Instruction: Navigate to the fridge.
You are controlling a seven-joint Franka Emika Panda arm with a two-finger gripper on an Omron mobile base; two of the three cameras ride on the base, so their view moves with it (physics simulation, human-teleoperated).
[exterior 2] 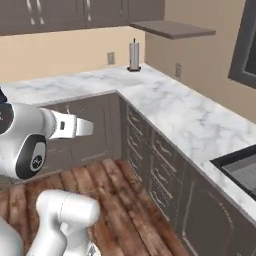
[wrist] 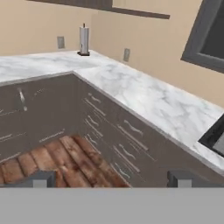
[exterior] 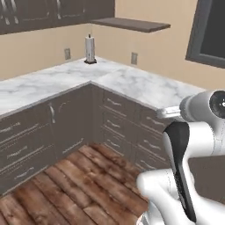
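Facing a marble corner counter — paper towel holder at its far corner — the gripper hangs with fingers spread, holding nothing.

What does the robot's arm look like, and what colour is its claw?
The arm is smooth and white, built from fat rounded tube pieces. Its joints have dark parts: a black round cap on one side and a long black oval patch. No cables show. The claw has two small dark grey, blocky fingertips.
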